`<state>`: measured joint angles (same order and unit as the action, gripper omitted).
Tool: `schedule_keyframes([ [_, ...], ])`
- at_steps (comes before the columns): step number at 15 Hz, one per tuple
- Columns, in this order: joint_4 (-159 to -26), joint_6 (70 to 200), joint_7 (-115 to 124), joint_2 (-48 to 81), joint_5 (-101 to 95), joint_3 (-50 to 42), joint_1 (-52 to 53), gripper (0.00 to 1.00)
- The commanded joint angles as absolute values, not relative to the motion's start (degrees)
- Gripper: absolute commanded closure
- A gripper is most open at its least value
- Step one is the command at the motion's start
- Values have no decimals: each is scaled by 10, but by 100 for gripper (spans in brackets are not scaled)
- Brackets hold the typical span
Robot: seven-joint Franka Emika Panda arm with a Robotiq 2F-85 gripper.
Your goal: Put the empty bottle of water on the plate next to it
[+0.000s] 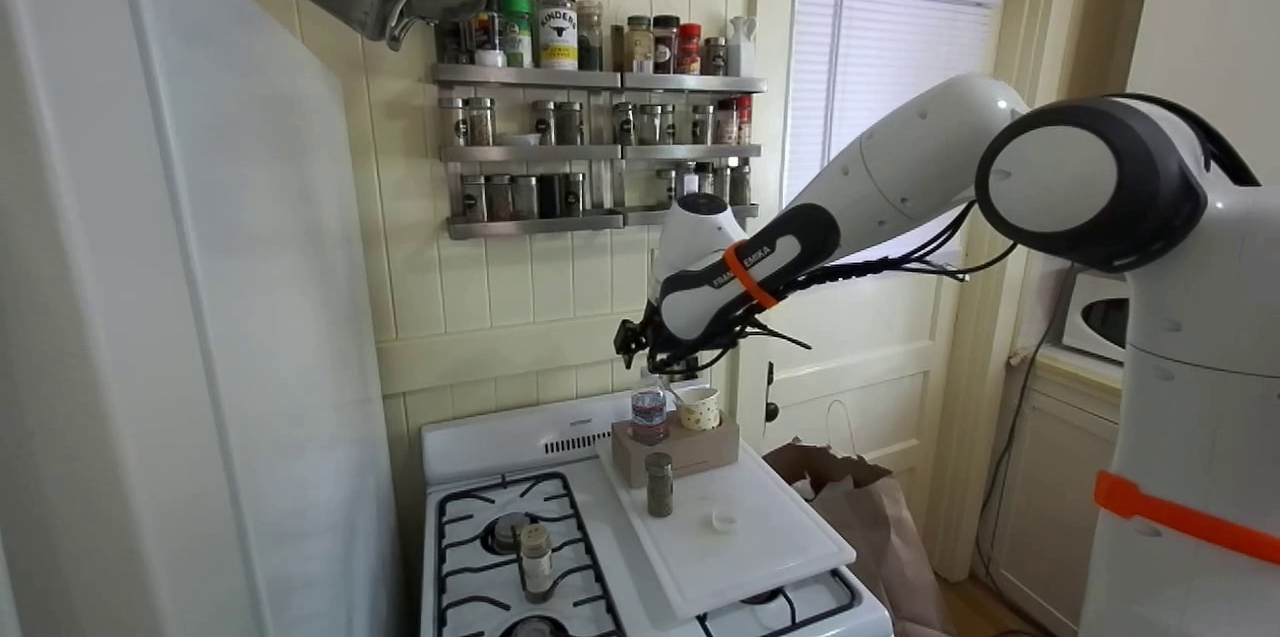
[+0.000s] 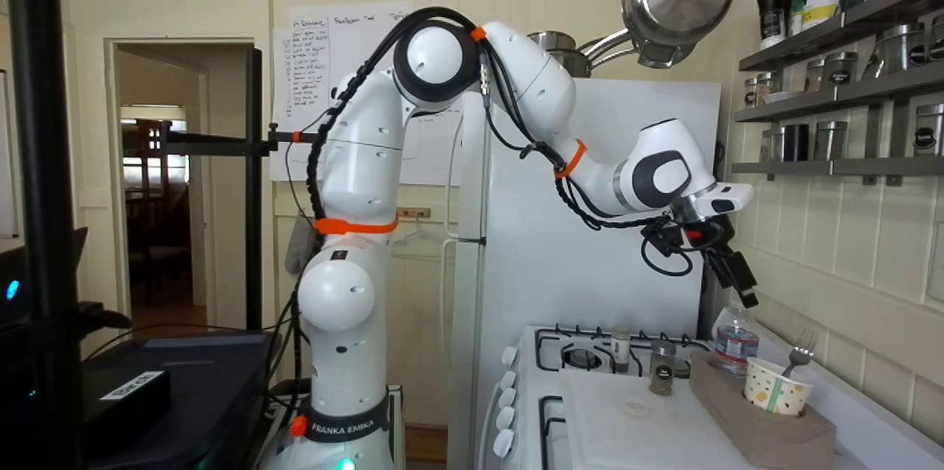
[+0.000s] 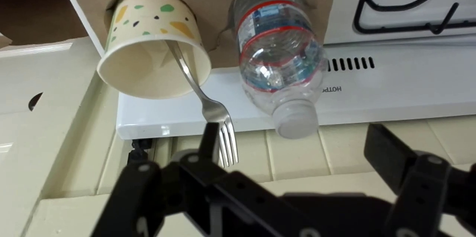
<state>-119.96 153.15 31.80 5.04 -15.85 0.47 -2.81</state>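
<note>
The clear plastic water bottle with a red-and-blue label stands in a hole of a brown cardboard box, in both exterior views point(image 1: 649, 414) point(image 2: 736, 342) and the wrist view point(image 3: 277, 54). Its whitish cap points toward my gripper. My gripper shows in both exterior views point(image 1: 632, 342) point(image 2: 746, 300) and the wrist view point(image 3: 292, 138). It is open and empty, just above the bottle, with the cap lying between the fingers in the wrist picture. No round plate shows clearly; a flat white board point(image 1: 745, 557) point(image 2: 627, 422) lies on the stove beside the bottle's box.
The cardboard box point(image 1: 690, 457) also holds a patterned paper cup point(image 3: 156, 25) with a fork point(image 3: 215, 112); the fork's tines overlap a finger in the wrist view. A spice jar point(image 1: 659, 485) and small whitish ring point(image 1: 724, 520) sit on the board. Another jar point(image 1: 536, 562) stands on the burners.
</note>
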Motion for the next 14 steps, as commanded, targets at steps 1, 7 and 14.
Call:
schedule_keyframes([
  [1,-1182,1523,333,69,-170,-14,-4,4],
  [7,-1172,1526,328,83,-160,-26,9,24],
  [14,-1166,1528,331,89,-164,-37,17,69],
])
